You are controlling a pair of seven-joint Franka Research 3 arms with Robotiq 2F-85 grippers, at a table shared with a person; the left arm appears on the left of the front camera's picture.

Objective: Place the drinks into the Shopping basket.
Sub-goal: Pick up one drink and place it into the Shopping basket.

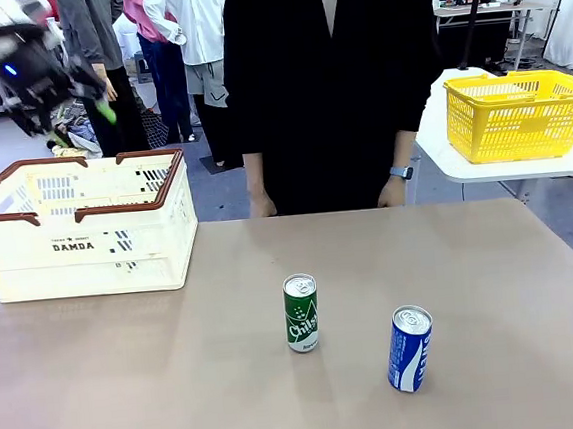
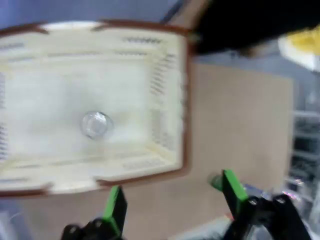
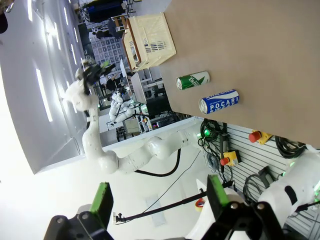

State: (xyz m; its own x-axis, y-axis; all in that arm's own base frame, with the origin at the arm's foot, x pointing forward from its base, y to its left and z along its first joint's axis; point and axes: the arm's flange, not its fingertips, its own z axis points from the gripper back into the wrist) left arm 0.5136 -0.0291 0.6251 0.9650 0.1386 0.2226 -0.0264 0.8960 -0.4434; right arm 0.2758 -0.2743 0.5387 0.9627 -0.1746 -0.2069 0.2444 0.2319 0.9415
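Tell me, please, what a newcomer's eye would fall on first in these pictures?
Two upright cans stand mid-table, apart from each other: a green can and, to its right and nearer the robot, a blue can. At the table's far left stands the cream Shopping basket, with what looks like one silver can top already inside. Above it hangs the blurred left arm, jaws open.

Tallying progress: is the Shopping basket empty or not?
Not empty: one drink, silver top up, stands inside the Shopping basket, per left wrist view.

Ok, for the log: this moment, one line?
left pincer open above basket | one can inside | table: green can, blue can | right pincer open
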